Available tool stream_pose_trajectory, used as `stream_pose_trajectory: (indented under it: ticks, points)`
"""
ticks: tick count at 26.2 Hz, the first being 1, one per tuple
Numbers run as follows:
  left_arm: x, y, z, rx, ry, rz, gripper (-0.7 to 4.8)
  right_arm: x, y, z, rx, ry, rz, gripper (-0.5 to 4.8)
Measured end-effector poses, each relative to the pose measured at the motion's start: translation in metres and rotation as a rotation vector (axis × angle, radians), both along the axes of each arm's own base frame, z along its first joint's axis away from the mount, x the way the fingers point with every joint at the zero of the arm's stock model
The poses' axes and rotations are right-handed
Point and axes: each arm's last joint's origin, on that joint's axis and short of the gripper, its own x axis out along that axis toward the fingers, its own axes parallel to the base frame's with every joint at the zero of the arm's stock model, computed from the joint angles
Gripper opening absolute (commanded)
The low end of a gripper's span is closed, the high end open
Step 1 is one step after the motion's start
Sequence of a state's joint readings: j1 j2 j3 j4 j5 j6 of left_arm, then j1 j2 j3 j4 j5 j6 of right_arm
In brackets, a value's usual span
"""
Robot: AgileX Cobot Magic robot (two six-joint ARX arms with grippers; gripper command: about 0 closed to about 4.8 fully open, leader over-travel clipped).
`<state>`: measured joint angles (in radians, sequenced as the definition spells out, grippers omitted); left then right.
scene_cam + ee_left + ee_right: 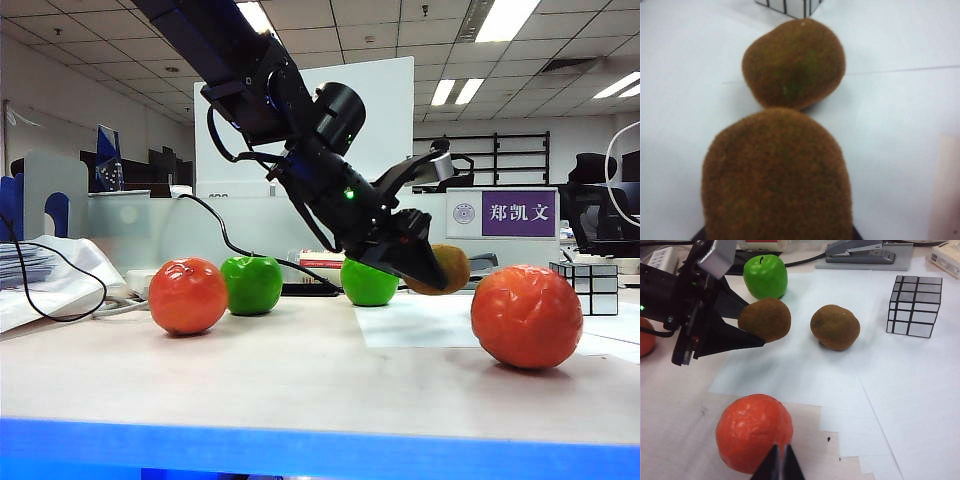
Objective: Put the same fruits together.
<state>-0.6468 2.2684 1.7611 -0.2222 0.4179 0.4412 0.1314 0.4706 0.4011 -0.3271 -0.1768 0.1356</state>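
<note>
**Kiwi carried in to meet its twin; oranges and apples yet to pair**

Closest to the exterior camera sits an orange-red wrinkled fruit (526,315) on the right of the table (300,390), with the right gripper (780,461) poised off to its near side, out of that camera's view; those fingertips look pressed together and hold nothing. Its match, the second orange-red fruit (187,295), lies well apart on the left, just beside a green apple (251,284).

Reaching across the middle, the left gripper (756,327) pinches a fuzzy brown kiwi (765,319) between its dark fingers and holds it just above the white paper (900,385). A second kiwi (835,327) rests on that paper near it, apart from it, with the mirrored cube (915,306) further off beside it. Behind the held kiwi stands the other green apple (765,276).

As a judgement, the task is in an early stage: the kiwi pair is nearly joined but not yet released. Both apples are apart with the left arm between them in the exterior view, and the two orange-red fruits sit at opposite ends, so two pairings remain.
</note>
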Motion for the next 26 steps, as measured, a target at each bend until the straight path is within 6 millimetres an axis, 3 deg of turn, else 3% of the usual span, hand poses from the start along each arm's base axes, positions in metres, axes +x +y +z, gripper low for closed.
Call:
stream_pose_trajectory:
  ticks: [7,17,26]
  points:
    - [0.002,-0.001,-0.026,0.063,0.014,-0.015,-0.06,0.001,0.0,0.003,0.003,-0.039,0.0,0.22]
    - [0.003,-0.002,-0.027,0.058,-0.002,-0.025,-0.06,0.004,0.0,0.003,0.003,-0.038,0.0,0.22]
    - [-0.004,-0.016,-0.023,0.015,-0.027,-0.043,-0.06,0.004,0.0,0.003,0.003,-0.036,0.0,0.22]
